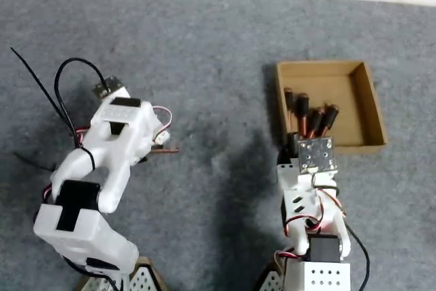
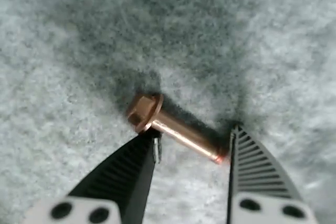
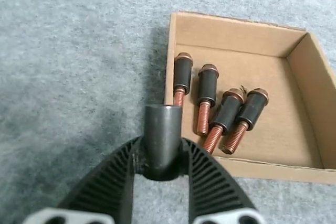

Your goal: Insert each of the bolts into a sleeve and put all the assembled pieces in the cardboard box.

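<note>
Final pairing in hand: the left arm's jaws (image 2: 194, 135) are still part open around a copper bolt (image 2: 178, 132), one tip under its hexagonal head and the other at the shaft's end. The bolt's long axis lies crosswise between them on the grey desk (image 1: 204, 46). The right arm's jaws (image 3: 163, 153) are clamped on a dark sleeve (image 3: 163, 127), whose long axis runs out along the jaws, open mouth pointing toward the cardboard box (image 3: 236, 32) just beyond. Four assembled pieces (image 3: 229, 109) lie inside, heads away from the arms. The next move looks to call for bringing the arms together and lining the bolt's shaft up with the sleeve's mouth, probably after a grip that leaves the shaft's end free.
</note>
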`<action>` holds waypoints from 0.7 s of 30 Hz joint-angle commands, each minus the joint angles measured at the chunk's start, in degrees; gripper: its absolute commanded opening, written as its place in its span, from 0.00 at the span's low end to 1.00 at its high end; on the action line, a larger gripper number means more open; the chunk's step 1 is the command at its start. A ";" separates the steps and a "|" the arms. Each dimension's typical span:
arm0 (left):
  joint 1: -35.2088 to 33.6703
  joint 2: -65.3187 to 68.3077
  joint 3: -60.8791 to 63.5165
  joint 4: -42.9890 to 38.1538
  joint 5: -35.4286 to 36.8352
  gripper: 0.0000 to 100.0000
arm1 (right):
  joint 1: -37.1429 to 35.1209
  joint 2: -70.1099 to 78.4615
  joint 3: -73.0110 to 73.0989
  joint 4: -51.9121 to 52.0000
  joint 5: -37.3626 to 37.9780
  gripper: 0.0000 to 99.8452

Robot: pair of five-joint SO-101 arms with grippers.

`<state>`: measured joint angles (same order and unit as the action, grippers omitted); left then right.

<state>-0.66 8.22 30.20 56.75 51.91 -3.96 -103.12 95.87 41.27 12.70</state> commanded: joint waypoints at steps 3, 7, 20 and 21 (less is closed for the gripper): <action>-3.03 -0.13 -0.04 -2.81 8.09 0.21 | 0.22 -0.66 4.62 -0.13 0.62 0.01; -2.86 -0.04 0.13 -2.81 8.44 0.20 | 0.22 -0.66 4.62 -0.13 0.62 0.01; -1.19 -1.89 -1.27 -2.90 8.09 0.00 | 0.13 -0.66 4.62 -0.13 0.62 0.01; -0.40 -3.21 -1.54 -2.90 8.09 0.00 | 0.13 -0.66 4.62 -0.13 0.62 0.01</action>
<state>-2.15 8.22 29.85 53.93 59.65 -3.96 -103.12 95.87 41.27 12.70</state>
